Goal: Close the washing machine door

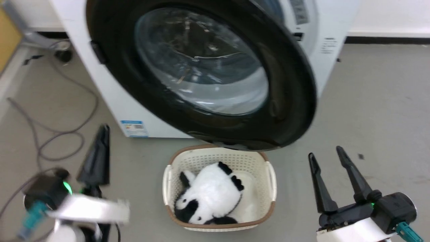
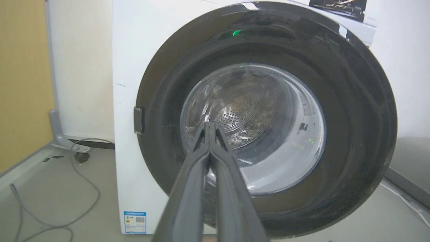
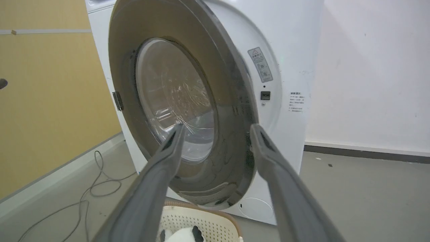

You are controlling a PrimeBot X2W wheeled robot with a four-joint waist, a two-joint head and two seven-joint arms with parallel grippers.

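Observation:
The washing machine door [image 1: 289, 101] stands partly open, its glossy black outside and clear glass bowl facing me. It hangs from the left side of the white washing machine [image 1: 111, 101], with its right edge swung out from the front. My left gripper [image 1: 104, 129] is shut and empty, low at the left, pointing up toward the door. In the left wrist view its closed tips [image 2: 210, 125] line up with the glass of the door [image 2: 352, 101]; contact cannot be told. My right gripper [image 1: 325, 153] is open at the lower right, below the door's free edge. In the right wrist view the right gripper [image 3: 215, 129] frames the door [image 3: 231, 141].
A cream perforated basket [image 1: 270, 178] holding a panda toy [image 1: 211, 195] sits on the floor right under the door's lower rim. Grey cables [image 1: 50, 134] loop over the floor at the left. A yellow panel [image 3: 50, 101] lines the left side and a white wall [image 3: 369, 84] the right.

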